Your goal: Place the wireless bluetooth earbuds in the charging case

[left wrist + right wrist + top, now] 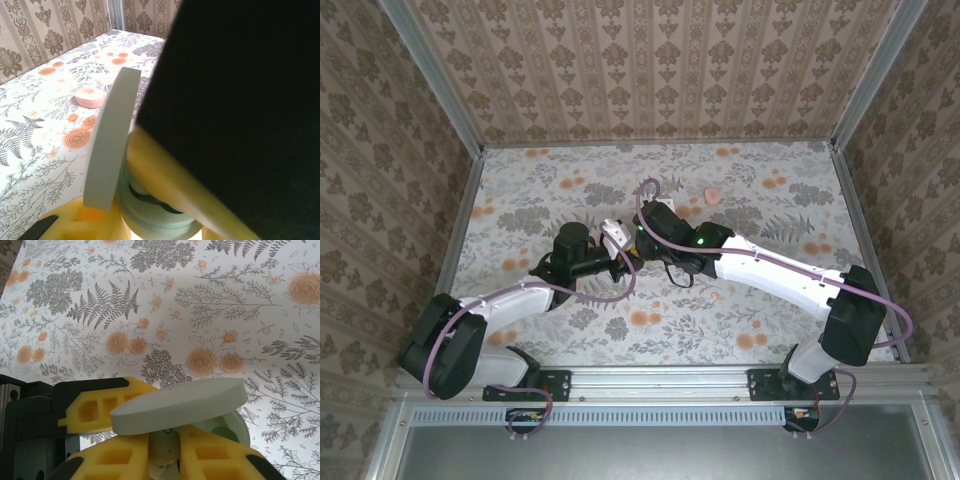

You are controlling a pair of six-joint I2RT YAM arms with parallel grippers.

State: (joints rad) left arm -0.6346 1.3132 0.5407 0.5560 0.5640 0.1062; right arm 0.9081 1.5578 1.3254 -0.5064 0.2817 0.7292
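Now, on the counter [780, 320]: a flower-and-fern print is being shown across the whole surface, and patterned walls [650, 60] are being seen around it.
Arms: both are being reached toward the middle of the counter, and their hands are being brought together there, just beside each other.
Left hand [618, 265]: it is being kept closed around the mint-white charging case [180, 405]; one of its yellow fingers [97, 407] is being pressed just beside the lid in the right wrist view.
Charging case: it is being held off the counter with its lid [111, 145] swung open; in the left wrist view the lid is standing nearly upright above the round base [155, 220].
Right hand [164, 450]: its two yellow fingers are being opened around a pale mint earbud [164, 446], which is being seen right at the open case, under the edge of the lid.
Seating of the earbud: whether it is being touched to the base cannot be told.
Pink case [712, 194]: it is being left shut and flat on the counter, well apart from both hands, toward the far side.
Small pink piece [714, 296]: it is lying on the counter near the right forearm; it is too small to be identified.
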